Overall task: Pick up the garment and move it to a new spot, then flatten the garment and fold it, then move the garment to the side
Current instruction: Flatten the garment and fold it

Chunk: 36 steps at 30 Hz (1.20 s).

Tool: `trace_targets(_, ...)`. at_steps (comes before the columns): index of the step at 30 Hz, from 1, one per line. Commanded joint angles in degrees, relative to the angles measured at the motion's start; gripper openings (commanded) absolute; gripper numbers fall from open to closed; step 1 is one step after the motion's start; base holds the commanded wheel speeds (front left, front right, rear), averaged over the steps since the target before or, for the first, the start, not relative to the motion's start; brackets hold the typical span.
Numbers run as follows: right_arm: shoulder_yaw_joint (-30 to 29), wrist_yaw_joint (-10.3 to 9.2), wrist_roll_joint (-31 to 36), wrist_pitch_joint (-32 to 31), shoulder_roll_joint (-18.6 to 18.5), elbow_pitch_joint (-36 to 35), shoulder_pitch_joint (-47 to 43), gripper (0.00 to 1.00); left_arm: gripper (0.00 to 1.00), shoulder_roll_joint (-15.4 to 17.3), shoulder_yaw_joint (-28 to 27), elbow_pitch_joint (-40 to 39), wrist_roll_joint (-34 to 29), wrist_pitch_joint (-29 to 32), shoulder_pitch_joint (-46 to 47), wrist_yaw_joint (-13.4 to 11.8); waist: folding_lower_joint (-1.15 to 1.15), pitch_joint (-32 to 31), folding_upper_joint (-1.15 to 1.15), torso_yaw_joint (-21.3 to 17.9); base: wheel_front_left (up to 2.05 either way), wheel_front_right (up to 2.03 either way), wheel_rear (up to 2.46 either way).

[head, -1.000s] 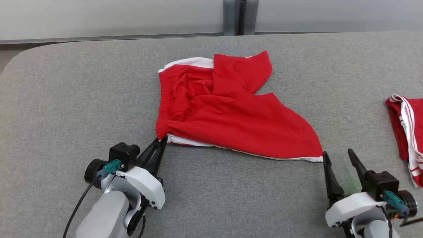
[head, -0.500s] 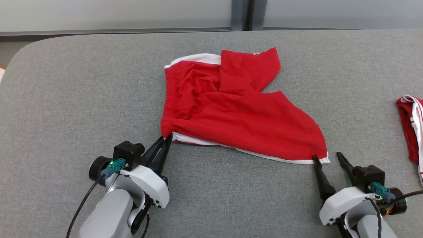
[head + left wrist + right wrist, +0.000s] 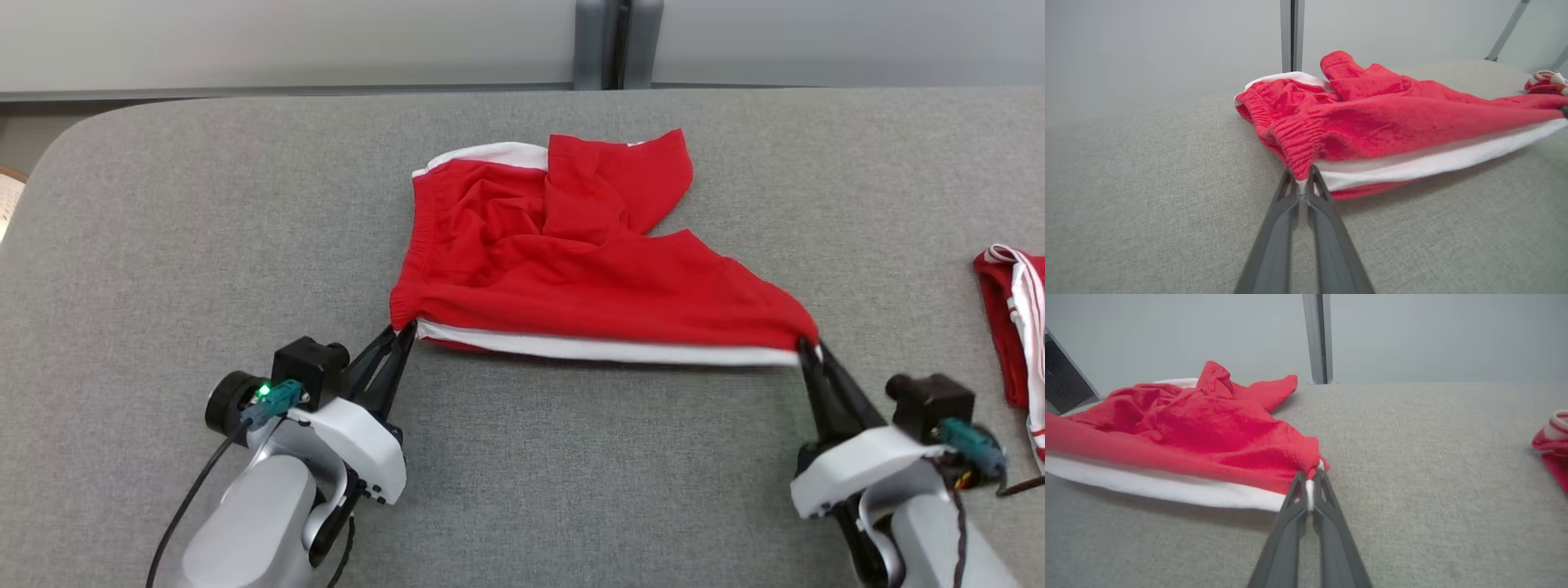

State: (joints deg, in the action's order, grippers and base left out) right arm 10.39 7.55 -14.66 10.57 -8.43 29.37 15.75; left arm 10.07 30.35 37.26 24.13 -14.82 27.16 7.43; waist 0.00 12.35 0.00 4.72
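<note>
Red shorts stretch taut because our left gripper and right gripper each clamp a near corner, ready to lift.

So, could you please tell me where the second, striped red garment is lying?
In the head view the striped garment lies on the gray table at the picture's right edge, apart from the red shorts and to the right of the right hand.
</note>
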Motion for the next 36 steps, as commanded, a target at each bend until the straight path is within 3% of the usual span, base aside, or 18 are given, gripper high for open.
trace_targets(1, 0.36, -0.13, -1.05, 0.54, -1.11, -2.12, 1.41, 0.0, 0.0, 0.67, 0.19, -0.51, -0.23, 0.76, 1.36, 0.05, 0.0, -0.77, 0.0, -0.11, 0.0, 0.0, 0.0)
trace_targets(7, -0.3, -0.13, -3.66, 0.16, -3.92, -11.69, 5.11, 0.0, 0.0, 2.66, -0.52, -8.25, 4.04, 5.9, 4.45, 0.05, 0.0, -3.66, 0.0, -0.06, 0.0, 0.0, 0.0)
trace_targets(13, -2.78, -0.13, -1.72, -0.17, -4.42, -20.26, 7.73, 0.0, 0.0, 5.12, -2.66, -19.21, 5.49, 11.07, 7.12, -1.92, 0.0, -6.64, 0.0, 0.1, 0.0, 0.0, 0.0)
trace_targets(20, -9.26, -0.09, 3.38, -2.26, 0.64, -34.38, 5.4, 0.0, 0.0, 7.72, -5.21, -35.65, 6.77, 18.86, 6.01, -6.8, 0.0, -9.36, 0.0, 0.32, 0.0, 0.0, 0.0)
trace_targets(25, -11.01, -0.09, 6.05, -5.6, 3.24, -41.34, 3.57, 0.0, 0.0, 9.73, -6.28, -43.29, 6.1, 22.53, 4.91, -10.03, 0.0, -9.03, 0.0, 0.08, 0.0, 0.0, 0.0)
trace_targets(30, -10.99, -0.09, 7.3, -9.1, 4.07, -42.7, 6.47, 0.0, 0.0, 11.24, -6.52, -44.84, 5.36, 25.36, 6.97, -10.8, 0.0, -5.62, 0.0, -0.81, 0.0, 0.0, 0.0)
trace_targets(36, -7.32, -0.09, 6.92, -13.09, 0.04, -37.49, 19.94, 0.0, 0.0, 10.74, -7.89, -38.38, 7.08, 27.61, 16.97, -8.65, 0.0, 2.42, 0.0, -2.51, 0.0, 0.0, 0.0)
